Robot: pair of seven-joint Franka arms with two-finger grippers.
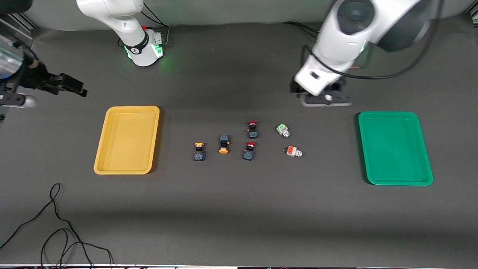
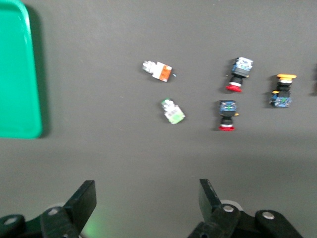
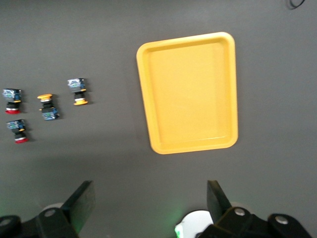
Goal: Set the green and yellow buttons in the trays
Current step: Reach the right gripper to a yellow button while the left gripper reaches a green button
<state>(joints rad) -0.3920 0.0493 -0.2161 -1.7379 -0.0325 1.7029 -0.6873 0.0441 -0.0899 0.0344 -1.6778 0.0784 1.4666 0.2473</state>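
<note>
The left end effector (image 1: 326, 98) hangs over the dark matte table (image 1: 239, 209), fingers (image 2: 84, 201) spread wide and empty. The pale-green-marked button (image 1: 283, 130) lies nearest it, the orange-red-marked one (image 1: 294, 151) just past that, and the glossy green tray (image 1: 395, 148), rounded and raised-rimmed, lies off to one side. The right end effector (image 1: 65, 85) is raised near the table's edge, fingers (image 3: 81, 201) also wide, with the mustard yellow tray (image 1: 127, 139) below it. Two yellow-capped buttons (image 1: 199, 151) (image 1: 223, 144) lie past that tray beside two red-capped switches (image 1: 252, 129).
</note>
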